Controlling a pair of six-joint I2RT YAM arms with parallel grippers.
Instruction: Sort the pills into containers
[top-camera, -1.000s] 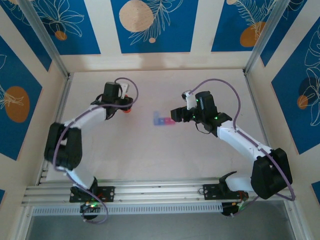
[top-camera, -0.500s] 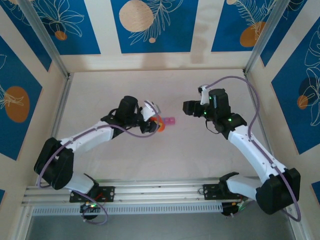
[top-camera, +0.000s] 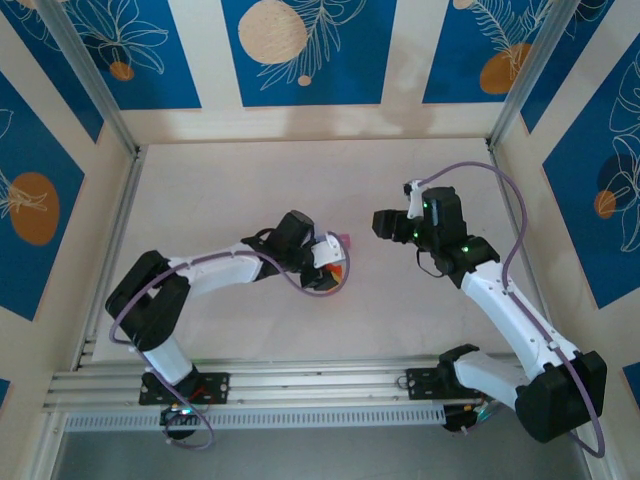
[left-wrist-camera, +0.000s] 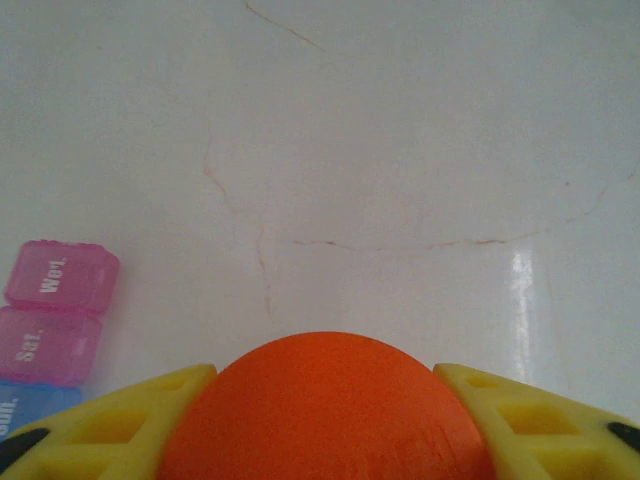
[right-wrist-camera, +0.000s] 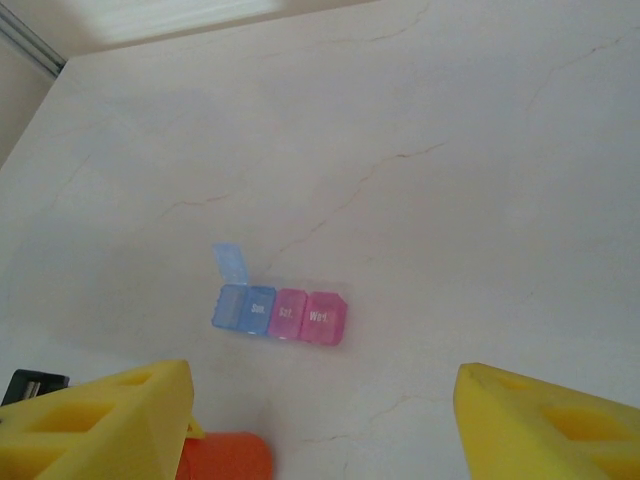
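Note:
The containers are a short strip of blue and pink sections lying on the white table, with one blue lid standing open at the left end. The same containers lie at the left edge of the left wrist view, and their pink end pokes out beside the left gripper. My left gripper is shut on an orange bottle, its yellow fingers pressed against both sides. From above, the left gripper hangs just in front of the strip. My right gripper is open and empty, right of the strip. The pills are hidden.
The white table is walled on three sides by panels, with a metal rail along the near edge. The orange bottle lies at the bottom left of the right wrist view.
My left arm has swung from the left to the table's centre, carrying the orange bottle up to the containers. The right gripper has drawn back to the right, away from the strip.

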